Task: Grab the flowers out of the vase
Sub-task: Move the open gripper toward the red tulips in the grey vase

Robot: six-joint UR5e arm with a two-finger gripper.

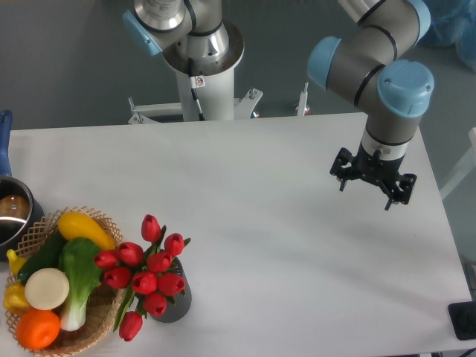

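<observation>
The flowers point(146, 272), a bunch of red tulip buds with green stems and leaves, stand in the vase point(177, 303), a short dark grey ribbed cylinder near the table's front left. The buds spread wider than the vase and hide its mouth. My gripper point(366, 195) hangs over the right part of the table, far to the right of the flowers and well above the surface. Its two fingers stand apart and hold nothing.
A woven wicker basket point(102, 327) sits just left of the vase, touching the flowers, with a leafy vegetable, yellow squash, orange and other produce. A dark pot point(11, 212) with a blue handle is at the left edge. A black object point(464, 320) sits at the front right corner.
</observation>
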